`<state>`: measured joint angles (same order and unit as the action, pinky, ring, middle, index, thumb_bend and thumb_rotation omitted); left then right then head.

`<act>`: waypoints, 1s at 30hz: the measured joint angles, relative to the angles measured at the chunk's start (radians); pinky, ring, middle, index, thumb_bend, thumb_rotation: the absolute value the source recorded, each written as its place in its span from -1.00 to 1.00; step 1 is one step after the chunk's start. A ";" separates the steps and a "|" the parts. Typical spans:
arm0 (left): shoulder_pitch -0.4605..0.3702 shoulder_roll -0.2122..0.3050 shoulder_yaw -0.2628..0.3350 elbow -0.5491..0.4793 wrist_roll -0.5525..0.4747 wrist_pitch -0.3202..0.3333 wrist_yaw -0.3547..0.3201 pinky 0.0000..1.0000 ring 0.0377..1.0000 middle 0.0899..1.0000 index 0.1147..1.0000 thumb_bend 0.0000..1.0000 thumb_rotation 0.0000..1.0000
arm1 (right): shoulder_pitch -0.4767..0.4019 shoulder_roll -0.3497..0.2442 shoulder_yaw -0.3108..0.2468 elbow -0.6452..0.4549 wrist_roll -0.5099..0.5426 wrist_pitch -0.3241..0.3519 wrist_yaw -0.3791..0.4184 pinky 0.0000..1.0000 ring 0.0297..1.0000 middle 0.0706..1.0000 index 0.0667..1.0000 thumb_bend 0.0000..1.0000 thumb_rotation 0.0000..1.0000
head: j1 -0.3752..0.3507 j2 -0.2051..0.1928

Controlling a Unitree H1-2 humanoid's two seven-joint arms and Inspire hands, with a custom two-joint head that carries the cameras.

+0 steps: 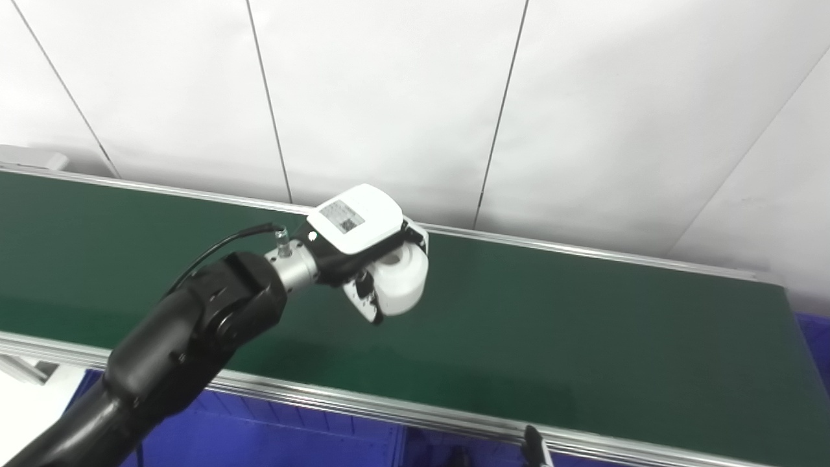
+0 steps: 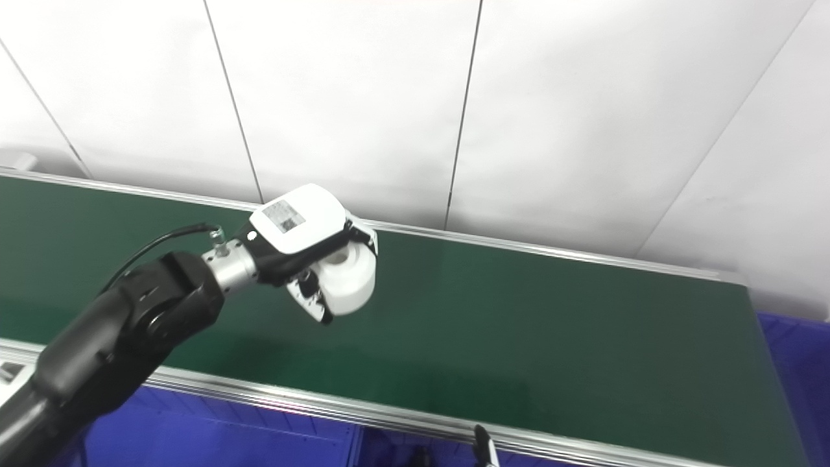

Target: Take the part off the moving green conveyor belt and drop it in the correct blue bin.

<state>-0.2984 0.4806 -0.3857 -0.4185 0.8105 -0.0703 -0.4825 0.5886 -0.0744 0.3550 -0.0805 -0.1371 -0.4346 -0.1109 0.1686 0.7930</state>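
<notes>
My left hand (image 1: 355,241) reaches out over the green conveyor belt (image 1: 583,324), shut on a white cylindrical part (image 1: 407,277) with a hole in its top face. The part (image 2: 350,275) sits between the fingers and the thumb, under the hand's white back cover. I cannot tell whether the part touches the belt. Only a thin dark tip (image 1: 533,446), probably of my right hand, shows at the bottom edge, and its pose is hidden.
Blue bins lie below the belt's near rail at bottom left (image 1: 272,434) and past the belt's right end (image 1: 816,344). Aluminium rails (image 1: 389,410) border the belt front and back. A white panelled wall stands behind it.
</notes>
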 measured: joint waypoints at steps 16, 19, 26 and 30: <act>0.455 -0.070 0.059 -0.099 0.096 0.042 -0.012 -0.17 -0.20 -0.08 -0.16 0.01 -1.00 | 0.035 -0.054 -0.086 -0.076 0.094 0.055 0.104 1.00 1.00 1.00 1.00 0.66 1.00 | 0.083 0.066; 0.518 -0.083 0.063 -0.002 0.127 0.021 0.073 -0.16 -0.19 -0.11 -0.15 0.01 -1.00 | 0.036 -0.053 -0.092 -0.083 0.101 0.056 0.117 1.00 1.00 1.00 1.00 0.68 1.00 | 0.088 0.071; 0.539 -0.072 0.039 0.288 0.204 -0.073 0.274 -0.11 -0.15 -0.06 -0.18 0.01 -1.00 | 0.026 -0.048 -0.082 -0.102 0.128 0.066 0.153 1.00 1.00 1.00 1.00 0.69 1.00 | 0.089 0.063; 0.515 -0.071 0.009 0.388 0.245 -0.073 0.297 -0.20 -0.15 -0.16 -0.14 0.01 -1.00 | 0.018 -0.036 -0.078 -0.103 0.128 0.075 0.167 1.00 1.00 1.00 1.00 0.67 1.00 | 0.080 0.061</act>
<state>0.2165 0.4093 -0.3764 -0.0304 1.0557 -0.1430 -0.1859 0.6071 -0.1106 0.2772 -0.1838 -0.0089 -0.3599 0.0562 0.2485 0.8544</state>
